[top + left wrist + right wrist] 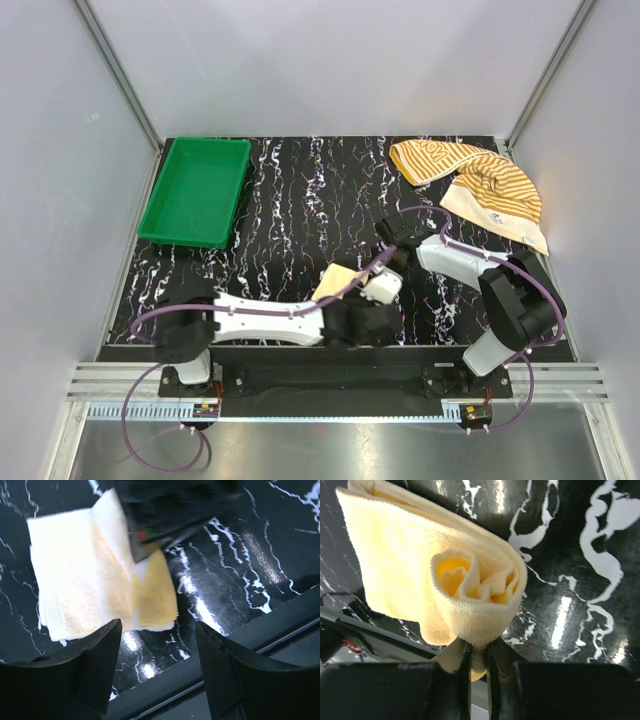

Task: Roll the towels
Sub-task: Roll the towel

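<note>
The pale yellow towel (334,283) lies near the table's front edge, partly rolled. In the right wrist view its rolled end (470,580) faces the camera, and my right gripper (479,652) is shut on the lower edge of that roll. In the left wrist view the same towel (85,580) lies partly flat on the black marbled table, with the right gripper's dark body over its far end. My left gripper (157,660) hangs open just short of the towel's near edge, holding nothing. The orange-and-cream striped towel (470,180) lies crumpled at the back right.
A green tray (195,190) stands at the back left. The table's front edge and a metal rail (240,640) run close under the left gripper. Both arms (270,320) meet at the front middle of the table.
</note>
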{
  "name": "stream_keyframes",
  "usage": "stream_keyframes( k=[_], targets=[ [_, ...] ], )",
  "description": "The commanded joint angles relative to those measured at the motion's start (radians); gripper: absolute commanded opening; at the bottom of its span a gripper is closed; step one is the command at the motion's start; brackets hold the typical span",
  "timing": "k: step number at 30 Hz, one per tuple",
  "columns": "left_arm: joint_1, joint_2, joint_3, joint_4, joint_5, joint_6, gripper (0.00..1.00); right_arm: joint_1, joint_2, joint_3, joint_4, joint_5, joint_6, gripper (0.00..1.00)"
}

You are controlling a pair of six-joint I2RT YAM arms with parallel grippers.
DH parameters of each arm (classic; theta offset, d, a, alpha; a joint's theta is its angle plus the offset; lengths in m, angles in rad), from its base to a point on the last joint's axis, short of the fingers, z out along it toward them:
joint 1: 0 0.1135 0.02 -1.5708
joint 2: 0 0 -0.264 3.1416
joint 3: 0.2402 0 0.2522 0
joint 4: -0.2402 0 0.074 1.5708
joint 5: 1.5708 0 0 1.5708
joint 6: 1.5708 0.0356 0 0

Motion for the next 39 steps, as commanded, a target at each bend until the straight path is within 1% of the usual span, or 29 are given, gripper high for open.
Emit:
stream_keyframes(
  k=[1,3,6,10,14,18,24,25,29,34,39],
  targets=[
    [-0.072,0.106,0.118,-0.123,-0.221,0.077,0.66,0.016,-0.015,0.055,-0.128,0.071,-0.028,0.00],
    [-0.098,0.150,0.163,-0.149,-0.236,0.088,0.66,0.016,-0.012,0.057,-0.133,0.066,-0.031,0.00],
    [-0.104,0.210,0.203,-0.164,-0.247,0.082,0.66,0.017,-0.012,0.056,-0.134,0.060,-0.030,0.00],
    [-0.104,0.259,0.201,-0.164,-0.261,0.071,0.65,0.017,-0.020,0.052,-0.130,0.045,-0.028,0.00],
    [-0.104,0.283,0.181,-0.109,-0.240,0.097,0.64,0.017,-0.018,0.051,-0.125,0.037,-0.028,0.00],
    [-0.106,0.299,0.173,-0.095,-0.230,0.103,0.63,0.017,-0.014,0.052,-0.121,0.023,-0.028,0.00],
    [-0.127,0.312,0.224,-0.147,-0.308,0.109,0.63,0.019,0.002,0.054,-0.108,0.011,-0.024,0.00],
    [-0.129,0.325,0.236,-0.164,-0.342,0.106,0.63,0.020,0.003,0.056,-0.108,0.011,-0.024,0.00],
    [-0.144,0.371,0.314,-0.250,-0.405,0.105,0.62,0.022,0.008,0.057,-0.107,0.008,-0.022,0.00],
    [-0.170,0.392,0.328,-0.235,-0.422,0.131,0.61,0.022,0.014,0.057,-0.102,0.002,-0.025,0.00],
    [-0.170,0.437,0.358,-0.270,-0.428,0.106,0.58,0.022,0.009,0.054,-0.099,-0.004,-0.025,0.00]
  ],
)
